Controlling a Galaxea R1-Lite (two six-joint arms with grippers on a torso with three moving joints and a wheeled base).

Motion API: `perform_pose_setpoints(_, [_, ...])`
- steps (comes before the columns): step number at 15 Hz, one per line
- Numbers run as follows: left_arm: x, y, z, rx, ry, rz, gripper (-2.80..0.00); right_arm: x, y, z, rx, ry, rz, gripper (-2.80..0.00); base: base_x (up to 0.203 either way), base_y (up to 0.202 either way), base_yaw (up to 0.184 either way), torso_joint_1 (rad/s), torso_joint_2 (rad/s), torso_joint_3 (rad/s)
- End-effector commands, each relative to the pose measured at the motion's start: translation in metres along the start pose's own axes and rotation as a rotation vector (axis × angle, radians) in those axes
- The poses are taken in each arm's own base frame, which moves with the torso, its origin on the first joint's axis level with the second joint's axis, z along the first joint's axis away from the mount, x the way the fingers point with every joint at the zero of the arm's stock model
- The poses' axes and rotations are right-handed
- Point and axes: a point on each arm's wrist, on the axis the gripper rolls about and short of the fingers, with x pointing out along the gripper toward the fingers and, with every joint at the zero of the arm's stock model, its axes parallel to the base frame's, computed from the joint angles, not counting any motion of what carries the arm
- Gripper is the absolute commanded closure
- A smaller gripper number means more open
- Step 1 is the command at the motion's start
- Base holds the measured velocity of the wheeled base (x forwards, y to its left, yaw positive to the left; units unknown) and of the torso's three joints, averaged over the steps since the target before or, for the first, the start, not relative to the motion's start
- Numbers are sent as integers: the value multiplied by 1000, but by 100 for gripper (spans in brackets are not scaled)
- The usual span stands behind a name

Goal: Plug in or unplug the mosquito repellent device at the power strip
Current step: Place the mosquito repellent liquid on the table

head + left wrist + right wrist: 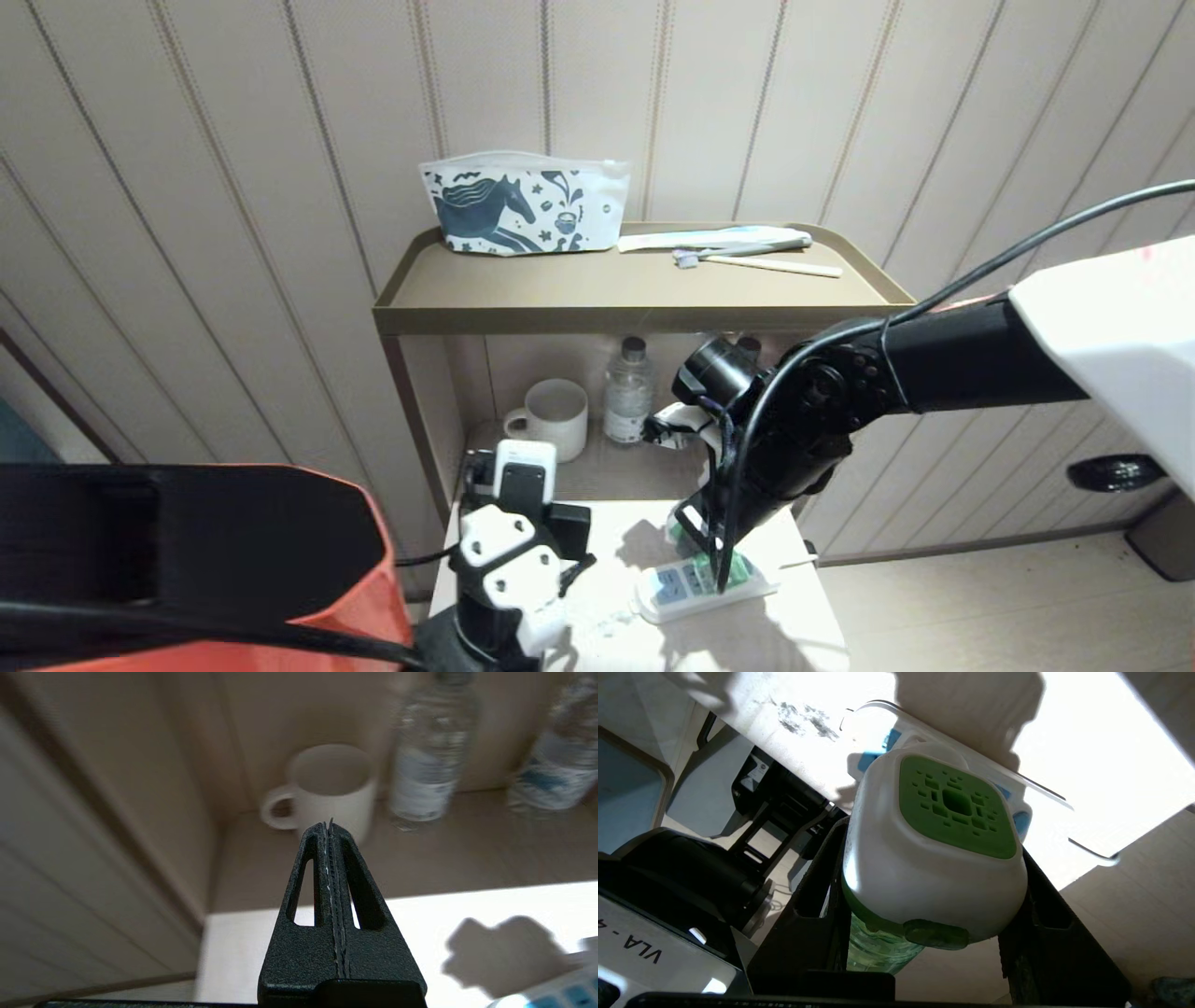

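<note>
The mosquito repellent device (934,858), a white head with a green vented face over a green liquid bottle, sits between the fingers of my right gripper (931,863), which is shut on its two sides. It is held clear above the white power strip (1020,805). Its prongs are not in the slots. In the head view the right gripper (714,560) points down at the power strip (667,597) on the white table top, with the device (742,567) a patch of green beside the fingers. My left gripper (329,826) is shut and empty, hovering over the table's left part (523,485).
A white mug (555,417) and clear water bottles (627,392) stand on the lower shelf behind the table. The upper tray (644,294) holds a patterned pouch (523,210) and a toothbrush (756,257). A panelled wall stands behind.
</note>
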Motion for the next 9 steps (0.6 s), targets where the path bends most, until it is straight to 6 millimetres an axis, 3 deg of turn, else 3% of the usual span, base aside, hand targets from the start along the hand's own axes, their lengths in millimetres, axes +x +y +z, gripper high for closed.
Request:
perform_pose_setpoints(1, [-13, 54, 33, -58, -43, 78, 0, -22, 3, -7, -4, -34, -2, 0, 0, 0, 0, 0, 0, 0])
perform_pose_setpoints(4, [-20, 117, 42, -52, -29, 171, 0, -32, 4, -17, -6, -35, -2, 0, 0, 0, 0, 0, 0, 0])
perform_pose_setpoints(7, [-40, 188, 51, -14, -40, 274, 0, -62, 8, -38, -10, -70, -3, 0, 0, 0, 0, 0, 0, 0])
perform_pose_setpoints(9, [-59, 211, 58, -2, -68, 305, 0, -75, 11, -51, -14, -85, -4, 0, 0, 0, 0, 0, 0, 0])
